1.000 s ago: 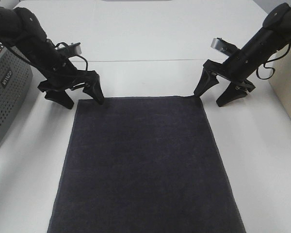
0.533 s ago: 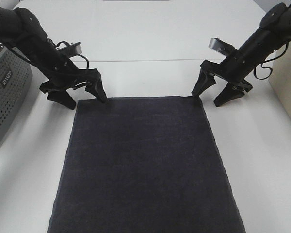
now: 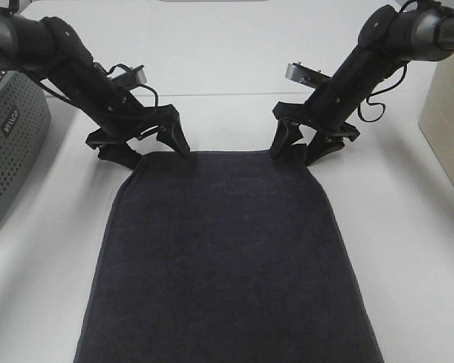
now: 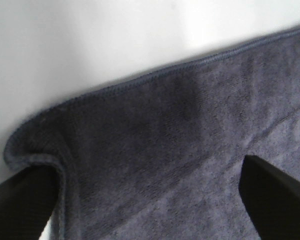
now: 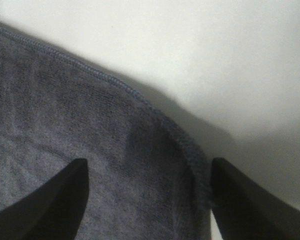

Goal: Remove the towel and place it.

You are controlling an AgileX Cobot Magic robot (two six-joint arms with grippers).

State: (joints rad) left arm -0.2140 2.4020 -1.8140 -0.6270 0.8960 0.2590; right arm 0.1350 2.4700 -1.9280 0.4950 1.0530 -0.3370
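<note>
The dark charcoal towel [image 3: 227,257] lies flat on the white table [image 3: 227,68] and runs off the near edge of the exterior high view. My left gripper [image 3: 147,148] is open and straddles the towel's far left corner, which is rounded and bunched against one finger [image 4: 20,200]. My right gripper [image 3: 300,148] is open over the far right corner, whose hem curves in by one finger [image 5: 255,200]. In the wrist views the towel [image 4: 180,150] [image 5: 90,140] fills the gap between the fingers of the left gripper [image 4: 145,200] and the right gripper [image 5: 150,200].
A grey perforated basket [image 3: 7,144] stands at the table's left edge, close to the left arm. A beige box [image 3: 450,113] stands at the right edge. A seam crosses the table just behind the grippers.
Both grippers have moved inward toward the middle, onto the towel's far edge. The far corners, square before, are now pushed in and rounded.
</note>
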